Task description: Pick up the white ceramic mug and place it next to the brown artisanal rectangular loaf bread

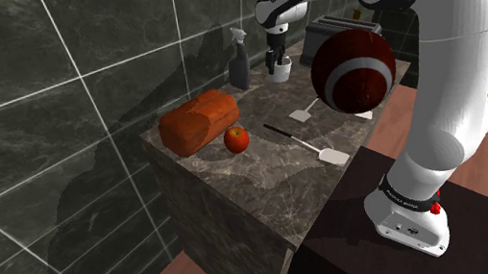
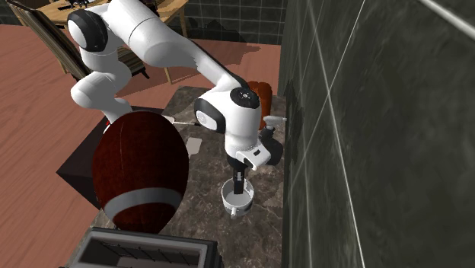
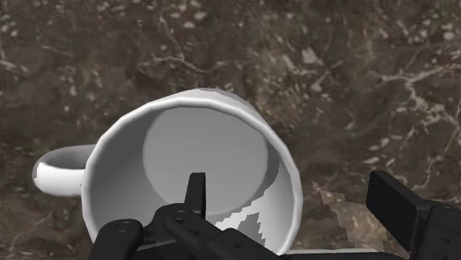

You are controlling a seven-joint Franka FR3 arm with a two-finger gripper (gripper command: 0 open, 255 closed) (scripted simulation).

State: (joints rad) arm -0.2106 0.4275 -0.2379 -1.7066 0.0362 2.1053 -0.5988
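Observation:
A white mug point(image 3: 192, 148) with its handle to one side stands upright on the dark marble counter point(image 1: 267, 181), near the tiled wall at the far end. My gripper point(image 3: 295, 188) is lowered onto it and open. One finger point(image 3: 196, 193) reaches inside the cup and the other point(image 3: 399, 203) is outside, so the rim wall lies between them with a gap. In the shoulder view the gripper point(image 1: 275, 59) hangs over the mug point(image 1: 281, 72). The brown loaf point(image 1: 199, 120) lies at the counter's other end, well apart from the mug point(image 2: 237, 199).
A red apple point(image 1: 237, 139) sits beside the loaf. Two white spatulas point(image 1: 311, 145) lie mid-counter. A spray bottle point(image 1: 238, 59) stands by the wall near the mug, and a toaster point(image 1: 339, 26) behind it. A dark red ball with a white stripe point(image 1: 353, 70) is at the counter's near side.

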